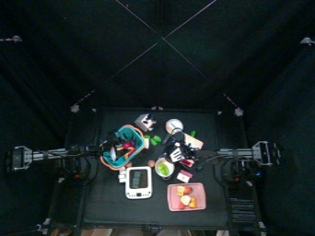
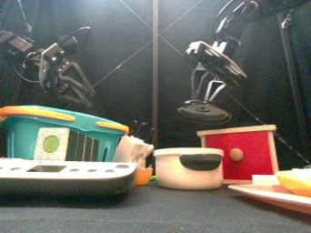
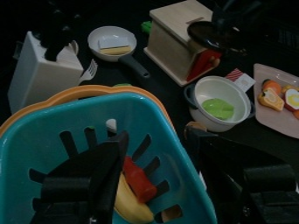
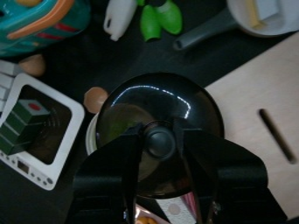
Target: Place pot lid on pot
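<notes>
— Two arms showed from above; where was the pot lid point(image 1: 180, 145)?
— Over the table's middle, under the right gripper point(image 1: 182, 143).

— And from the front?
— It hung in the air above the white pot point(image 2: 188, 168), clear of its rim, beside the red box point(image 2: 239, 150).

— The right wrist view?
— Jaws clamped the lid's knob point(image 4: 156, 138).

— The left gripper point(image 3: 152, 179)?
— Spread apart, empty, over the teal basket point(image 3: 65, 122).

In the right wrist view, the pot lid point(image 4: 156, 122) hides most of the pot point(image 4: 98, 131) below — only a rim sliver shows.
</notes>
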Robot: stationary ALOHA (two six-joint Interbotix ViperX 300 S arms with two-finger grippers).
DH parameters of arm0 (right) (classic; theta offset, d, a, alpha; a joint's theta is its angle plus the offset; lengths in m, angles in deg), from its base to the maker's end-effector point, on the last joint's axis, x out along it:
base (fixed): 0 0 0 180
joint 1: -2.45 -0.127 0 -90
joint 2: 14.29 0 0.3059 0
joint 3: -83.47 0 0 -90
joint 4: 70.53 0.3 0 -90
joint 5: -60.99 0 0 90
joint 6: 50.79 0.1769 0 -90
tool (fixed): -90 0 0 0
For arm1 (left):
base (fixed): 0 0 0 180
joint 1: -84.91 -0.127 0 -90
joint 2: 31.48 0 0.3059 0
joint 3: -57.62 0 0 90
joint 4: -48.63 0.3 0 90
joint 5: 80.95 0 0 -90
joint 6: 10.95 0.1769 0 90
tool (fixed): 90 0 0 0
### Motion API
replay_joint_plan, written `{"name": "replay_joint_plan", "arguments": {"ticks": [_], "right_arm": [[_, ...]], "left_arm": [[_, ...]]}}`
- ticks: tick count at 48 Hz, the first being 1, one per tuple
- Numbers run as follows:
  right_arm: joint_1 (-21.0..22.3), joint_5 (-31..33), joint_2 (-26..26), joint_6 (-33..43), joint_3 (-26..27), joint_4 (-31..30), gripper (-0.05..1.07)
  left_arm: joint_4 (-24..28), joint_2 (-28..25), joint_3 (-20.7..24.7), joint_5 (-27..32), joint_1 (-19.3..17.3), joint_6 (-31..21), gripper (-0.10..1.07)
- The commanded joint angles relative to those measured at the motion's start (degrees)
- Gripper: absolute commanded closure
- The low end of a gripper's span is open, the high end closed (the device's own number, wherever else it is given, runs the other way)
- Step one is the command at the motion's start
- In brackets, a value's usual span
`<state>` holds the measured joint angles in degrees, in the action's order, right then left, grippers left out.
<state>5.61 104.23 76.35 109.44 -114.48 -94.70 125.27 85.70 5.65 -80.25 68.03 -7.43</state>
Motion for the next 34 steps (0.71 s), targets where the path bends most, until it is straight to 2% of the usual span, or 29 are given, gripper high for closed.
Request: {"name": "replay_joint_plan", "arguments": {"ticks": [1, 16, 34], "right_arm": [[-2.4, -0.8, -1.9, -0.1, 3.3, 0.0, 0.34], [-6.4, 0.8, -8.0, -0.1, 8.1, 1.2, 0.34], [-7.6, 0.9, -12.7, -0.1, 8.2, 1.0, 0.34]], "left_arm": [[0.0, 0.1, 0.7, -0.2, -0.3, 0.1, 0.07], [0.0, 0.2, 0.5, -0.2, -0.4, 0.1, 0.07], [0.0, 0.4, 0.4, -0.2, -0.4, 0.1, 0.07]]}}
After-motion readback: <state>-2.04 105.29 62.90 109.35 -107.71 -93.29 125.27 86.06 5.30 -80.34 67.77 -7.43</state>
